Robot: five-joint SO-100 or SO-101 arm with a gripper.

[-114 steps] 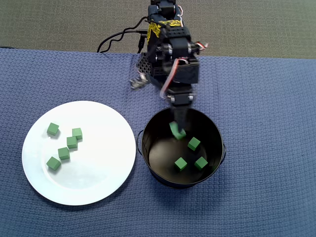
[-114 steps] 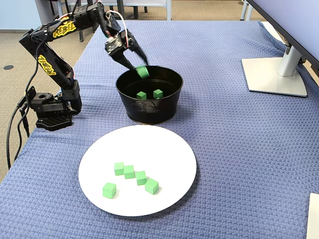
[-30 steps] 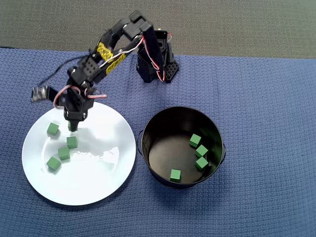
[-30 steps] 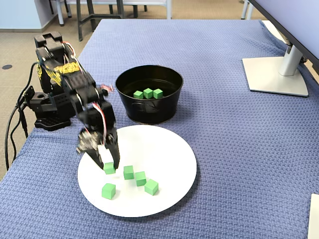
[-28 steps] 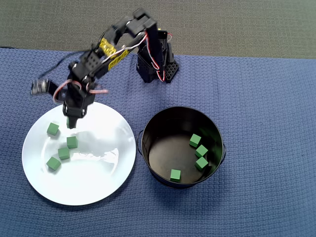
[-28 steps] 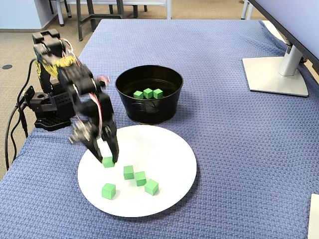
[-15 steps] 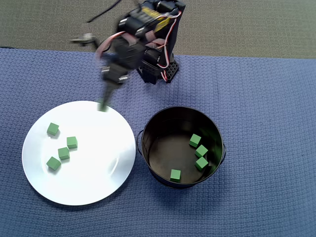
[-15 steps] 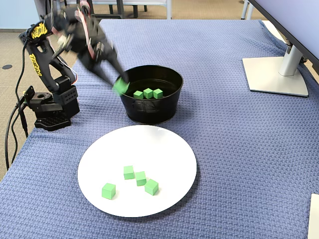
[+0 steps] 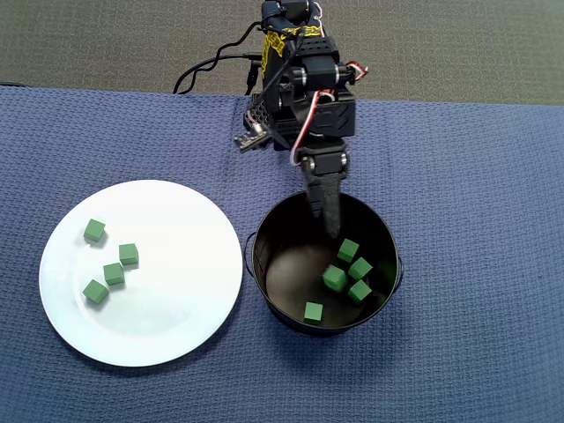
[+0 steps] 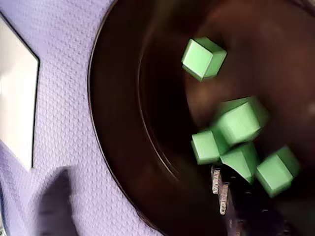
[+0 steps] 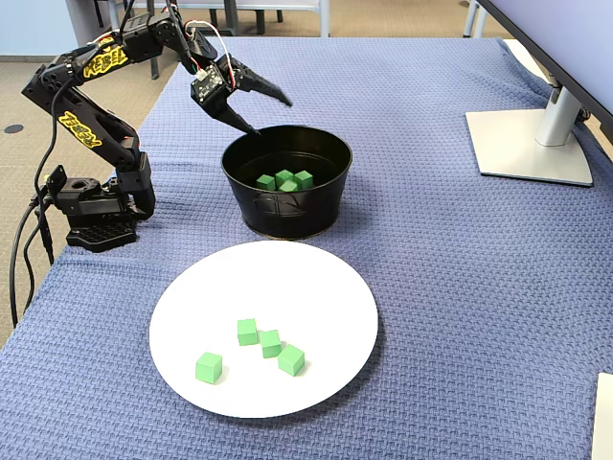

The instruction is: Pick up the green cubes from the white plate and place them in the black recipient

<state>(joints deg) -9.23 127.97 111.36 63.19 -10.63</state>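
Green cubes (image 9: pixel 344 274): five in black pot (image 9: pixel 266 242), four on white plate (image 9: pixel 194 264), left of frame. Gripper (image 11: pixel 273 116) above pot rim, jaws apart, empty. Release step apparently done; next: swing back to plate, grasp another cube.

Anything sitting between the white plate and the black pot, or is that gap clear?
Only bare blue cloth. In the overhead view the white plate and the black pot sit side by side with a narrow strip of cloth between them, nothing on it.

A blue woven cloth (image 11: pixel 431 287) covers the table beneath and around the jaws, and a grey monitor stand base (image 11: pixel 529 146) rests on it well to their right in the fixed view.
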